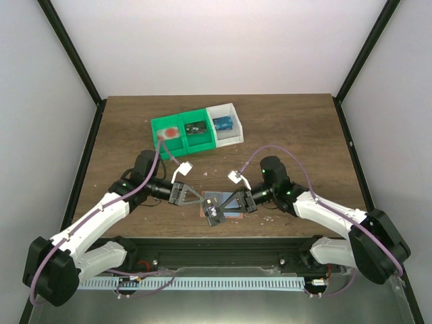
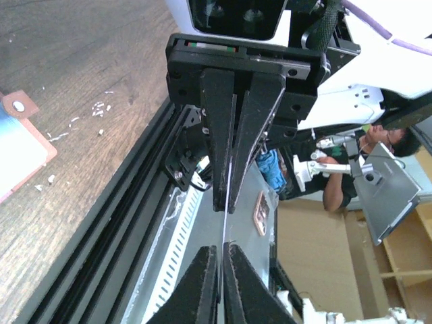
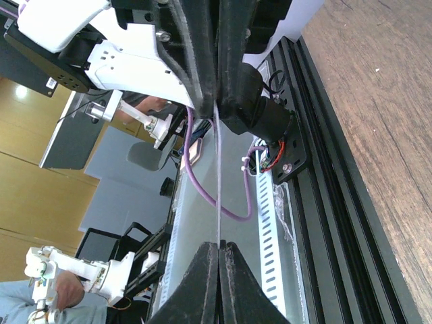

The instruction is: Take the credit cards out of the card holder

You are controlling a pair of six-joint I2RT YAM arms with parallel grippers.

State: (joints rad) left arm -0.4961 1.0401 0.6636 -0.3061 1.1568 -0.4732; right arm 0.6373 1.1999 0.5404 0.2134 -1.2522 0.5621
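The dark wooden table (image 1: 297, 135) bears the card holder (image 2: 20, 158), flat below and between the left fingers (image 2: 217, 135) and right fingers (image 3: 233, 61). Green and white bins (image 1: 196, 129) sit well beyond both; pale crumbs (image 2: 101, 108) lie nearer.

Green bin (image 1: 202, 143) and white bin (image 1: 229, 137) — side by side, touching — toward the back of the wooden table (image 1: 297, 148).

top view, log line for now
left gripper shut on dark card | right gripper shut on same card | card holder lying on table
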